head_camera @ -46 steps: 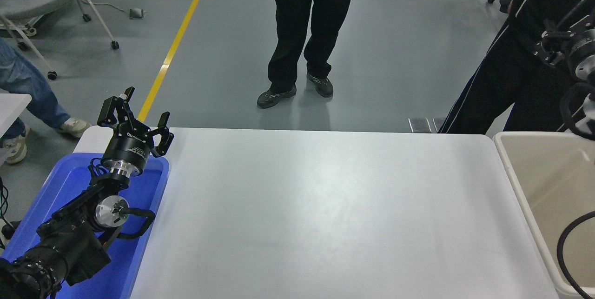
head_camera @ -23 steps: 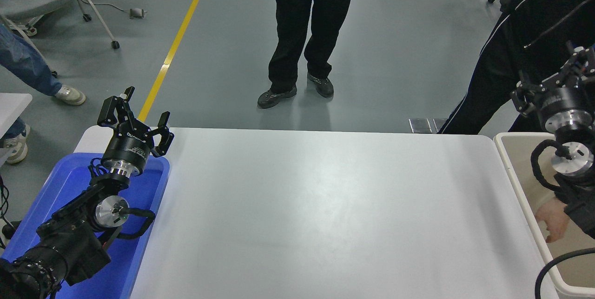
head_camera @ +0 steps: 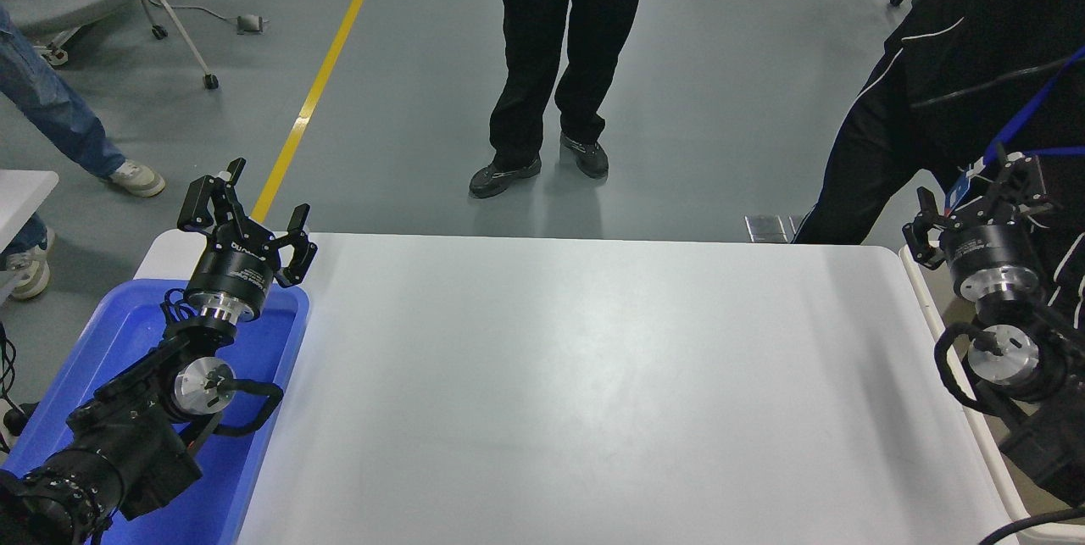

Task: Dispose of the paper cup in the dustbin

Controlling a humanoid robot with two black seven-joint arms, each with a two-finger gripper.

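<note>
**No cup in view, right arm over bin edge**

Paper cup nowhere visible: not on worktop (head_camera: pixel 593 375), not in either gripper. Likely already dropped, or hidden behind the right arm; cannot confirm.

Right gripper (head_camera: pixel 975 202) at 3 o'clock, above the dustbin (head_camera: pixel 975 435) rim, fingers spread, holding nothing. Left gripper (head_camera: pixel 246 219) parked at 9 o'clock over the blue bin (head_camera: pixel 76 375), fingers apart, empty.

Step in hand, by judgement: clearing the arm off the bin after the drop. To do well: lift clear of the rim before swinging toward 9 o'clock, keep cable loop off the bin wall, mind the person (head_camera: pixel 958 87) standing close at 2 o'clock.

Containers:
- Dustbin: only a rim strip visible at 4 o'clock, inside blocked by the arm. Contents unknown.
- Blue bin: visible floor bare, rest hidden under left arm.
</note>
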